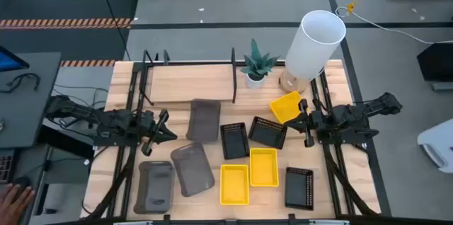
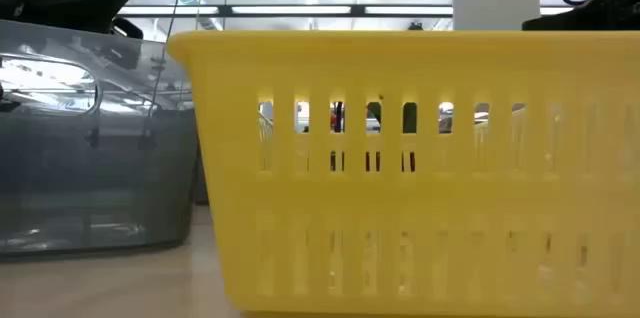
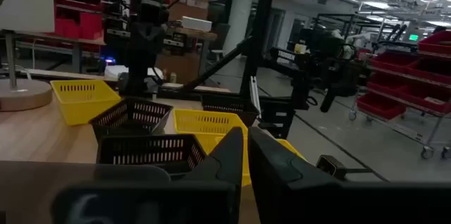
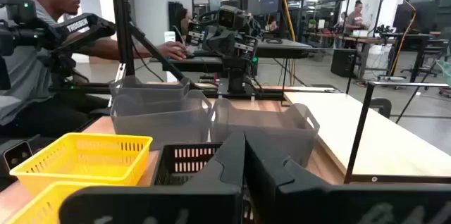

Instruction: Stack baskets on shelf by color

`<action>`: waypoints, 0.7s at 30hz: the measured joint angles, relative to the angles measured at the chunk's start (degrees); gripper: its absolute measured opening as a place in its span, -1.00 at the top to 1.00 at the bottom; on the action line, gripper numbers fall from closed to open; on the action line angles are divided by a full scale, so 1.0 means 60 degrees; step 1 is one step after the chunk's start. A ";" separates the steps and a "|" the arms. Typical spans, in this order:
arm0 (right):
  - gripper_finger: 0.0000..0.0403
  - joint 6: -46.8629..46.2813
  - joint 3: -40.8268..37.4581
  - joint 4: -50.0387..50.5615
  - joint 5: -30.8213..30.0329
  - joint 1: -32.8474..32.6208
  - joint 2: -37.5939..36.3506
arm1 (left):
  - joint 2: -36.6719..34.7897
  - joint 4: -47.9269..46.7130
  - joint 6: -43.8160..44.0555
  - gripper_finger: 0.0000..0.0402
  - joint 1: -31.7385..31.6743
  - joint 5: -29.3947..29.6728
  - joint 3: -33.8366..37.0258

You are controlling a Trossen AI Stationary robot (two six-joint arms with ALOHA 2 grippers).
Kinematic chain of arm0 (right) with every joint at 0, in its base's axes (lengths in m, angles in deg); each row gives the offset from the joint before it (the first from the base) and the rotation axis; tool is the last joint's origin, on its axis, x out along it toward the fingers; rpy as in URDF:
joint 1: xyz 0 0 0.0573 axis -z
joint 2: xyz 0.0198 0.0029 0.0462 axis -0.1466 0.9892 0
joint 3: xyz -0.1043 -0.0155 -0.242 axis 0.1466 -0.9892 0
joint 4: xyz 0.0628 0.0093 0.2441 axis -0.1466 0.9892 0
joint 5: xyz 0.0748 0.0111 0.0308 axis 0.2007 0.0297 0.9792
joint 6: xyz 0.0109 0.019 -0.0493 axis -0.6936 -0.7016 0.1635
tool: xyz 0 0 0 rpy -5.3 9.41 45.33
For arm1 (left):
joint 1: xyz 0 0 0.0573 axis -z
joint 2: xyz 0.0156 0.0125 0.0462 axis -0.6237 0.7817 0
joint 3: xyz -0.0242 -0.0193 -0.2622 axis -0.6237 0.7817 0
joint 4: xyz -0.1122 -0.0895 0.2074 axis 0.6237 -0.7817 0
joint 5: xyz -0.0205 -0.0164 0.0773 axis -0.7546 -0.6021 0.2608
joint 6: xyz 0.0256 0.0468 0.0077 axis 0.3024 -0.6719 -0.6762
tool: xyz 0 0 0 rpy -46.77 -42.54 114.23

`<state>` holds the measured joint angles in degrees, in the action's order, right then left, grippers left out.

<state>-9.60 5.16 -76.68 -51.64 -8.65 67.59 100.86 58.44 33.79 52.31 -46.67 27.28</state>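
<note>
**Both arms poised, shelf bare, baskets all on the table**

We're looking down on the shelf [image 1: 191, 80] at the table's far edge, and no basket sits on it. On the near side of it lie three grey baskets [image 1: 203, 119], three black perforated ones [image 1: 234, 140] and three yellow ones [image 1: 263, 166], one yellow [image 1: 286, 106] tilted closest to the shelf's right end. The left gripper [image 1: 164, 131] is clenched and empty beside the greys; the right gripper [image 1: 305, 120], likewise shut on nothing, is just beside that tilted yellow.

Our worry: the baskets crowd together, so a descending finger could, we judge, nudge a neighbour or snag a perforated wall. The plant [image 1: 256, 64] and tall white cylinder [image 1: 313, 41] by the shelf could get knocked too.

The low view is blocked by a yellow wall, and whether any baskets are nested we can't tell.
</note>
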 joint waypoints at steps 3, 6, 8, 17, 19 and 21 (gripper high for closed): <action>0.93 0.0002 -0.0001 0.0001 -0.0002 -0.0001 -0.0003 | 0.0000 -0.0002 0.0000 0.85 -0.0002 0.0000 0.0000; 0.93 0.0003 -0.0003 0.0000 -0.0003 -0.0003 -0.0003 | 0.0000 0.0000 0.0000 0.82 -0.0001 -0.0002 0.0002; 0.93 0.0000 -0.0003 0.0001 0.0000 -0.0003 -0.0001 | 0.0000 -0.0002 -0.0004 0.81 0.0002 -0.0004 0.0000; 0.93 0.0002 -0.0002 0.0001 -0.0002 -0.0001 -0.0004 | 0.0000 -0.0002 0.0000 0.85 -0.0002 0.0000 0.0000; 0.93 0.0003 0.0000 0.0000 0.0000 -0.0003 -0.0004 | 0.0000 -0.0002 -0.0004 0.86 0.0002 -0.0004 0.0000; 0.93 0.0001 -0.0003 0.0001 0.0000 0.0000 -0.0004 | 0.0000 -0.0002 0.0000 0.86 -0.0001 -0.0001 0.0003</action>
<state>-9.60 5.14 -76.67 -51.64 -8.65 67.57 100.86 58.43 33.79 52.30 -46.67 27.30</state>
